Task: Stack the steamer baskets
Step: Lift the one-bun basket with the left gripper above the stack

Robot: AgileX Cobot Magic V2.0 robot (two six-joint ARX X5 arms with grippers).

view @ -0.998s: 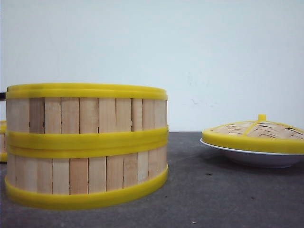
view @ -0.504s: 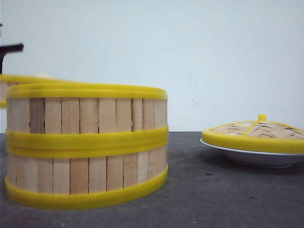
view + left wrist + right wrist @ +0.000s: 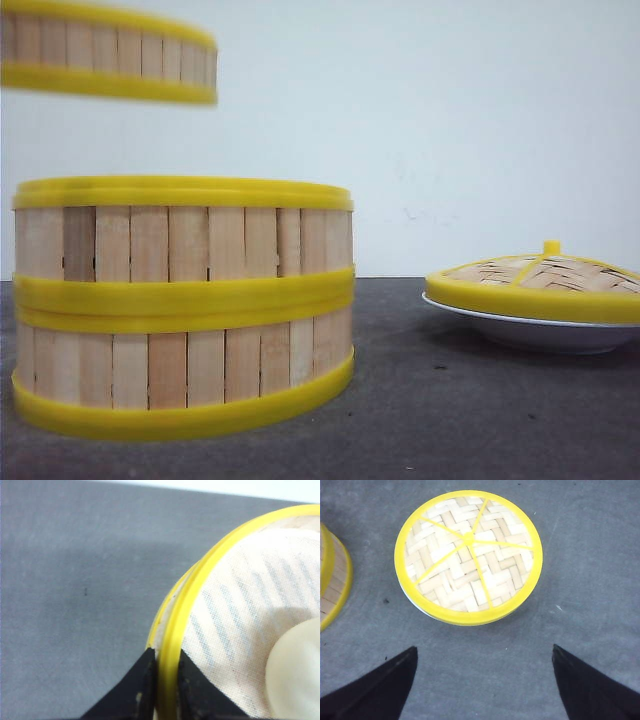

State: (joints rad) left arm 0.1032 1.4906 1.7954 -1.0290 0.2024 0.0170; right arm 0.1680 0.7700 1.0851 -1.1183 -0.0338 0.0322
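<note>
Two steamer baskets (image 3: 183, 305) stand stacked on the counter (image 3: 450, 400), rims aligned. The third basket (image 3: 105, 52) hangs in the air above and left of that stack, well clear of its top rim. The left gripper (image 3: 164, 677) has its fingers pinching this basket's yellow rim, one finger inside the wall and one outside. A cloth liner (image 3: 240, 630) and a pale round item (image 3: 295, 675) lie inside it. The right gripper (image 3: 482, 680) hovers with fingers spread wide, short of the woven lid (image 3: 468, 555), which rests on a white plate (image 3: 530, 328) to the right of the stack.

Risk: a one-sided rim grip may let the basket tilt, so it could land off-centre, catch the stack's rim, or shed its contents.
</note>
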